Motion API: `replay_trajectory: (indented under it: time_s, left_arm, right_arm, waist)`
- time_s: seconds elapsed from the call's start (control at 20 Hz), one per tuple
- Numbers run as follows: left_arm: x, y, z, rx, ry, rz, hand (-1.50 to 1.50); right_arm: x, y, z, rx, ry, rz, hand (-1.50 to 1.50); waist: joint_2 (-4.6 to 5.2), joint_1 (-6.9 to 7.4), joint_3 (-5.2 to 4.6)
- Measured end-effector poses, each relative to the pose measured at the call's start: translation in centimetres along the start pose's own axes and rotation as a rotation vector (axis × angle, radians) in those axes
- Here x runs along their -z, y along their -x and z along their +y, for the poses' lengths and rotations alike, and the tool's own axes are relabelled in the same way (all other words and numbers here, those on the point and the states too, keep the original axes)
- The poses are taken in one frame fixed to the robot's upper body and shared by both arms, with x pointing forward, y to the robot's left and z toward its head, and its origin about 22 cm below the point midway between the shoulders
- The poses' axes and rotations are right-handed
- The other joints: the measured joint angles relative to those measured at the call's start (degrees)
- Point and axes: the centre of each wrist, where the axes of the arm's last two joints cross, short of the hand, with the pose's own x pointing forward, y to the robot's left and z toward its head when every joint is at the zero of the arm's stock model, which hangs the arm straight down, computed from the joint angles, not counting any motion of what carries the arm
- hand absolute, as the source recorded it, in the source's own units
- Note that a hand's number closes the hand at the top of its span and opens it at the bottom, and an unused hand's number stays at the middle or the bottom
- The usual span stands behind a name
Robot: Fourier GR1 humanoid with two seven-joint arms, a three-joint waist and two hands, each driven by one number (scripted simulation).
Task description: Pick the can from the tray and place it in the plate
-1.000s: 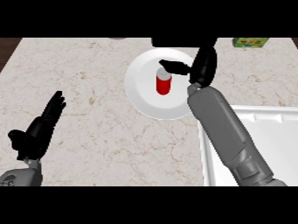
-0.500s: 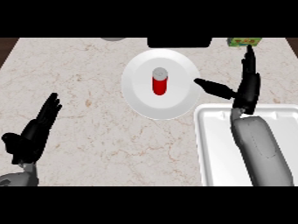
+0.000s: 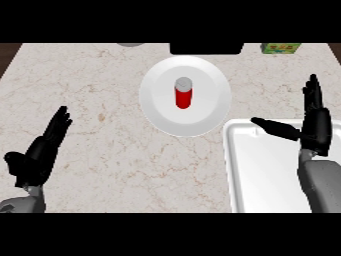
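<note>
A red can (image 3: 183, 93) with a grey top stands upright on the white plate (image 3: 158, 110) near the counter's middle. To the right of the plate, my right hand (image 3: 315, 124) is open above the white tray (image 3: 261, 175), fingers straight and thumb stretched left, well apart from the can. At the lower left my left hand (image 3: 41, 151) rests open on the counter, fingers pointing up.
A green box (image 3: 280, 48) sits at the far right back edge. A dark rectangular object (image 3: 206, 48) and a grey round thing (image 3: 131, 44) lie along the back edge. The marble counter ends in dark wood at both sides.
My right hand has let go of the can on the plate and pulled back to the right, over the tray. The left hand has stayed in place.
</note>
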Motion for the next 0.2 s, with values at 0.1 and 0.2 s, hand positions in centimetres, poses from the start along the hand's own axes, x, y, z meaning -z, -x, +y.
replay_trajectory:
  time_s: [0.1,0.2]
  left_arm:
    - [0.0,-0.1,-0.5,0.0,0.002,0.003,0.0]
    - [-0.5,-0.1,-0.2,0.004,0.002,0.002,0.0]
  right_arm:
    - [-0.3,1.0,-1.2,-0.005,-0.004,-0.004,-1.5]
    - [-0.5,1.9,-1.5,-0.012,-0.006,-0.012,-1.5]
  waist:
    - [0.01,0.04,0.0]
    - [0.01,0.13,0.0]
